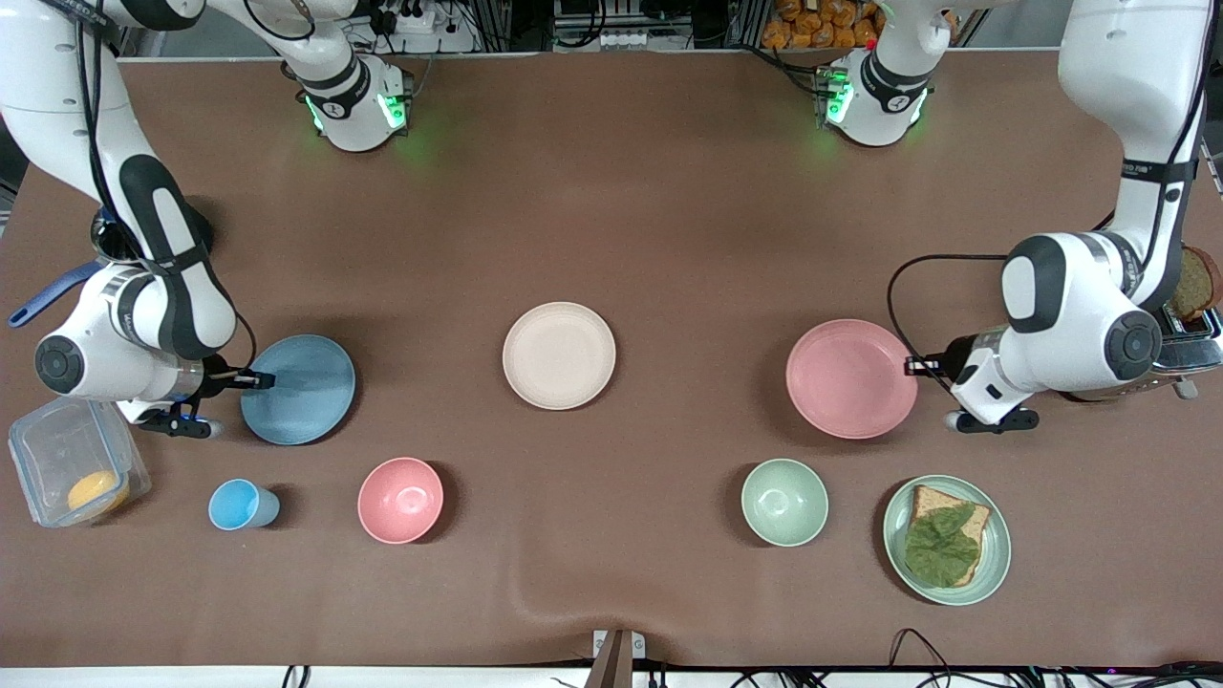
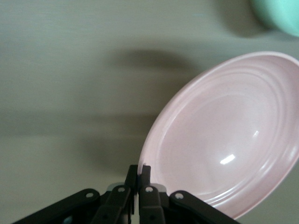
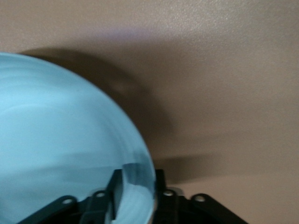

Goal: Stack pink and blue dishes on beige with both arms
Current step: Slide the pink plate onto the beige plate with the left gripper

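Observation:
The beige plate [image 1: 559, 355] lies in the middle of the table with nothing on it. The pink plate [image 1: 850, 378] [image 2: 229, 135] is toward the left arm's end, tilted, its rim pinched by my left gripper [image 1: 917, 366] [image 2: 141, 171], which is shut on it. The blue plate [image 1: 298, 389] [image 3: 60, 149] is toward the right arm's end, also tilted, and my right gripper [image 1: 250, 380] [image 3: 138, 179] is closing on its rim.
Nearer the camera stand a small blue cup [image 1: 242, 505], a pink bowl [image 1: 401, 500], a green bowl [image 1: 784, 502] and a pale green plate [image 1: 994, 564] with bread and lettuce. A clear box [image 1: 48, 449] sits by the right arm, a toaster [image 1: 1194, 330] by the left.

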Robot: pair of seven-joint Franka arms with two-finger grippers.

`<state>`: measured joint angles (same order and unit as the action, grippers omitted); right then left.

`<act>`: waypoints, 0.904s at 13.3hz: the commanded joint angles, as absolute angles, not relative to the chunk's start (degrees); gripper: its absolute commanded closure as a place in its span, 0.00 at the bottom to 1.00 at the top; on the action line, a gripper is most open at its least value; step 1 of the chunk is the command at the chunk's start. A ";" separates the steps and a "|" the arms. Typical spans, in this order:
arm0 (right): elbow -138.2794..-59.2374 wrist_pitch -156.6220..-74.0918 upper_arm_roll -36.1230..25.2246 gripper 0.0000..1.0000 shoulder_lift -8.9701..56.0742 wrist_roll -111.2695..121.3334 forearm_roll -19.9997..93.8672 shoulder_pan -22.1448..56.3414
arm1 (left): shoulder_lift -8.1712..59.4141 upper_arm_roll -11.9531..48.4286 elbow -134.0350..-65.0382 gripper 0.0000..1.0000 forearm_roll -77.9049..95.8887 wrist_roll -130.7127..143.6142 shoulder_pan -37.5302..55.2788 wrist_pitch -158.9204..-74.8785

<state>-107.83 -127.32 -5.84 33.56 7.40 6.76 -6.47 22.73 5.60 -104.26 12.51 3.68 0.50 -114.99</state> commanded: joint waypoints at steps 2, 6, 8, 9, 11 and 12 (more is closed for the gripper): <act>-107.49 -127.44 -5.27 1.00 33.84 10.55 8.44 -7.38 | 22.59 13.25 -101.96 1.00 15.47 15.70 0.35 -112.85; -107.23 -126.83 -5.27 1.00 33.23 12.30 8.44 -7.21 | 23.73 19.59 -101.60 1.00 15.56 28.80 3.41 -115.91; -106.96 -125.34 -5.27 1.00 31.91 12.83 8.44 -6.86 | 25.04 19.60 -101.51 1.00 15.47 36.35 8.32 -119.42; -106.27 -123.07 -5.27 1.00 31.03 12.92 8.44 -6.68 | 26.18 19.60 -101.51 1.00 15.21 40.30 10.79 -121.88; -103.90 -117.80 -5.19 1.00 29.63 12.92 8.35 -6.42 | 28.20 19.60 -101.51 1.00 14.94 44.98 14.14 -126.19; -102.49 -115.16 -5.19 1.00 29.10 12.92 8.35 -6.24 | 28.91 19.60 -101.51 1.00 15.03 46.39 15.19 -127.95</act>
<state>-104.07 -119.80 -5.56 31.31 11.98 7.74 -6.32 26.76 19.87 -102.66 14.24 43.52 13.51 -125.20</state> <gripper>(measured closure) 0.960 0.952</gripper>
